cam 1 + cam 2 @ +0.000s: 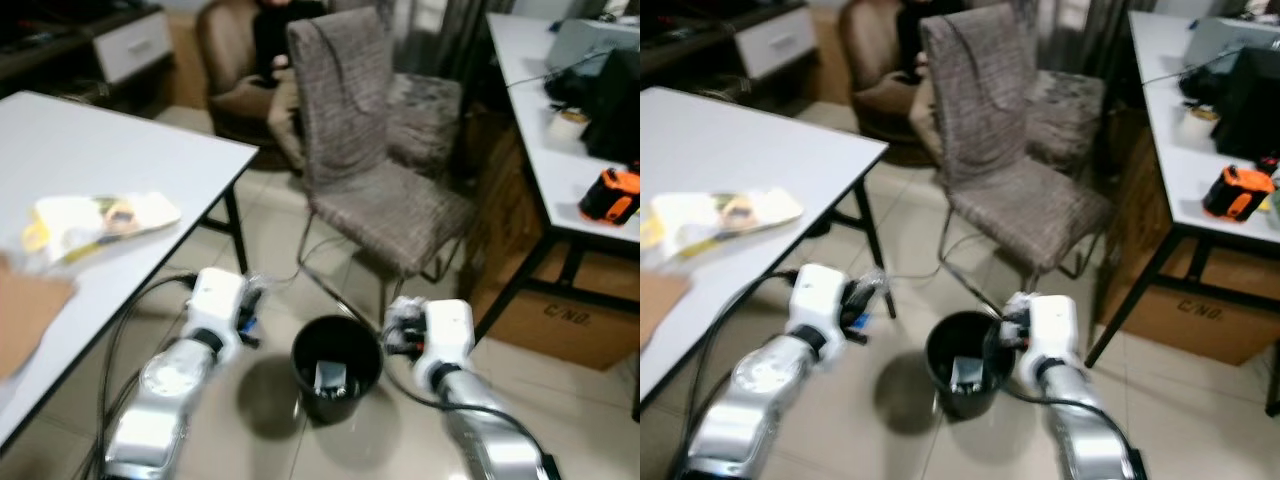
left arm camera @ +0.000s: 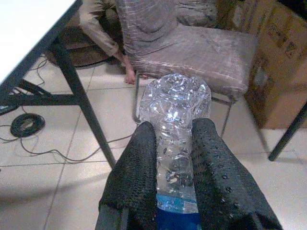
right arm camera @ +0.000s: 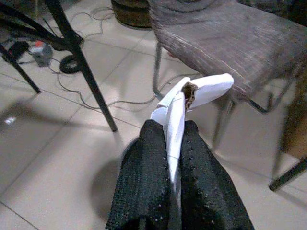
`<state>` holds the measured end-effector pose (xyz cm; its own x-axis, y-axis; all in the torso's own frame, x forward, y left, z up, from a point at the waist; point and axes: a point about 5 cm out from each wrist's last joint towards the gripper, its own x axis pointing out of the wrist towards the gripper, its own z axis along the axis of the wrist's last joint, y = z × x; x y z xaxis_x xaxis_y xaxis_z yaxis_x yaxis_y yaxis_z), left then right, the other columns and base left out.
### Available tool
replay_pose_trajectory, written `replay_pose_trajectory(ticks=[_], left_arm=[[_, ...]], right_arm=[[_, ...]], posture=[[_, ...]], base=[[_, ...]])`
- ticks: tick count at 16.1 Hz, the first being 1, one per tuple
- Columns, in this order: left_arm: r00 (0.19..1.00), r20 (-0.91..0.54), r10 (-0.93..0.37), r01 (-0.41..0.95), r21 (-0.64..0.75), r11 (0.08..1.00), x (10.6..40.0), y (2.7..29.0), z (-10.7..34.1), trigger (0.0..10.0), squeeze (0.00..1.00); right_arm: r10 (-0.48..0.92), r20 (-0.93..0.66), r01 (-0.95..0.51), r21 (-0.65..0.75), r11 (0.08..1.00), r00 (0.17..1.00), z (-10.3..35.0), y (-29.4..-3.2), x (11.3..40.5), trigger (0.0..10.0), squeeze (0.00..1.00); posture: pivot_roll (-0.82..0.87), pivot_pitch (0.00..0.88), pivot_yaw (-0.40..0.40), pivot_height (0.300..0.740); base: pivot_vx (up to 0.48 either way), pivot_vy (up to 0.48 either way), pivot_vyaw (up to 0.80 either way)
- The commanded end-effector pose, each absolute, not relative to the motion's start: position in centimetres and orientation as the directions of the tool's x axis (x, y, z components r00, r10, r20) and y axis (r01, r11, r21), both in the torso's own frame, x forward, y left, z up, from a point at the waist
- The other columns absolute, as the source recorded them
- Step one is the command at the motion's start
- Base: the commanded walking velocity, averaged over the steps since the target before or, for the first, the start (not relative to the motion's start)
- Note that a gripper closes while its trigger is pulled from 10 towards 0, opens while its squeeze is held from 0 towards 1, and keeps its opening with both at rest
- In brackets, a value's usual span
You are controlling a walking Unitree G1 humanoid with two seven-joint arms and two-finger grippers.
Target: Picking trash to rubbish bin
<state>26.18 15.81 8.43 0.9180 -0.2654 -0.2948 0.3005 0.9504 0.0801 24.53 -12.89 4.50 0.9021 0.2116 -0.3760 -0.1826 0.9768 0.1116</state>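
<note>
Left tool (image 2: 175, 158) grasps crushed bottle (image 2: 176, 115), right tool (image 3: 175, 143) grasps white paper (image 3: 192, 96), flanking bin (image 1: 336, 365).

Crushed clear plastic bottle (image 2: 175, 122), blue label, frame centre. Folded white paper scrap (image 3: 184, 103) centre. Black round bin (image 1: 336, 367) lower centre, upright, trash inside.

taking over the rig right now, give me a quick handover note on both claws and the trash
Left claw: shut on a crushed plastic bottle, held above the floor left of the bin.
Right claw: shut on a white paper scrap, right of the bin.
Black rubbish bin stands on the floor between both arms, something already inside.
Left to do: drop both pieces in. A yellow packet lies on the white table.
</note>
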Motion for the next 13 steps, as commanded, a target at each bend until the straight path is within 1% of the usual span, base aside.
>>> replay_pose_trajectory(ticks=[1,3,5,6,9,11,13], left_arm=[[0.912,-0.275,-0.305,0.336,0.072,0.939,26.4,14.7,8.7,10.0,0.0],[0.903,-0.276,-0.33,0.361,0.069,0.93,26.4,14.4,8.6,10.0,0.0],[0.906,-0.283,-0.316,0.347,0.066,0.936,26.3,14.5,8.5,10.0,0.0],[0.904,-0.282,-0.323,0.354,0.067,0.933,26.2,14.4,8.5,10.0,0.0],[0.898,-0.312,-0.311,0.358,0.104,0.928,25.4,15.1,8.3,10.0,0.0],[0.894,-0.355,-0.272,0.341,0.149,0.928,24.8,16.3,7.8,10.0,0.0],[0.894,-0.362,-0.265,0.337,0.153,0.929,24.4,16.9,7.9,10.0,0.0]], right_arm=[[0.174,-0.393,-0.152,0.087,0.985,0.903,4.2,-14.2,24.3,10.0,0.0],[0.18,-0.395,-0.156,0.092,0.983,0.901,4.2,-14.1,24.2,10.0,0.0],[0.233,-0.435,-0.23,0.061,0.971,0.87,3.5,-13.4,24.2,10.0,0.0],[0.246,-0.437,-0.24,0.068,0.968,0.865,3.4,-13.3,24.3,10.0,0.0],[0.302,-0.468,-0.328,0.029,0.944,0.83,2.2,-12.6,25.4,10.0,0.0],[0.334,-0.499,-0.38,0.01,0.925,0.8,1.3,-12.1,26.1,10.0,0.0],[0.354,-0.509,-0.403,0.016,0.915,0.785,0.8,-11.9,26.6,10.0,0.0]], posture=[[-0.04,0.036,-0.01,0.74],[-0.03,0.037,-0.016,0.74],[-0.03,0.052,-0.017,0.74],[-0.03,0.055,-0.021,0.74],[-0.02,0.076,-0.011,0.74],[-0.02,0.095,-0.004,0.74],[0.0,0.118,-0.011,0.74]], base=[[0.428,0.0,-0.8],[0.426,0.0,-0.61],[0.42,0.0,0.0],[0.409,0.0,0.0],[0.0,0.0,0.0],[0.0,0.0,0.0],[0.0,0.0,0.0]])
